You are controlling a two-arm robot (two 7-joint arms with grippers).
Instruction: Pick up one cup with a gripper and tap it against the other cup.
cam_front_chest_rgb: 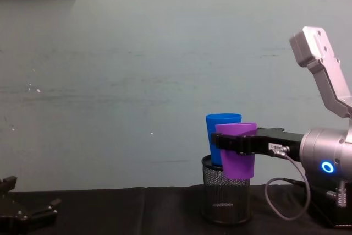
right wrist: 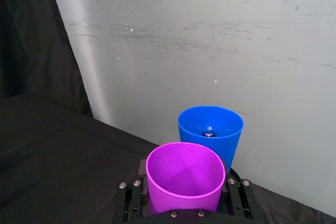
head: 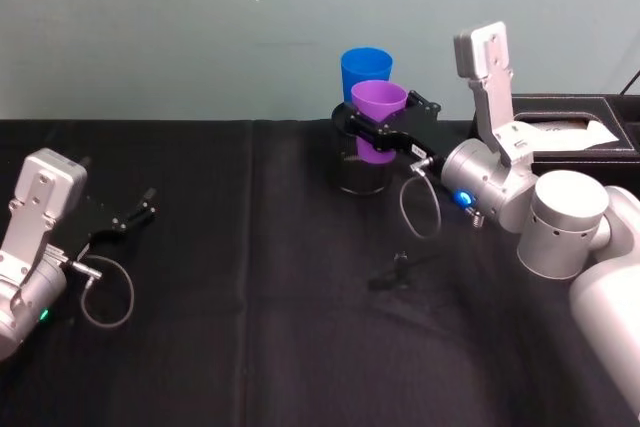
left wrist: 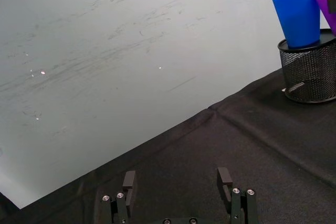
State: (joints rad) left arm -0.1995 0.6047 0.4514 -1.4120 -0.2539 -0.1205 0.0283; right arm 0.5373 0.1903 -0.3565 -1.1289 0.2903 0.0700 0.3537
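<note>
— The purple cup (head: 378,102)?
— My right gripper (head: 388,129) has its jaws clamped on it, above the mesh pen holder (head: 362,177), beside the blue cup (head: 365,69) standing on top. The left gripper (head: 143,204) sits low at left, jaws apart.

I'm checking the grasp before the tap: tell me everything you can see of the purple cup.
The purple cup is plain, smooth, plastic-looking and tapered, with a wide rim, and it is empty. It is upright, mouth up, and the right gripper clamps it on both sides below the rim. Held clear of the table, it hangs beside the blue cup, which stands on top of the black mesh pen holder. I cannot tell whether the cups touch.
</note>
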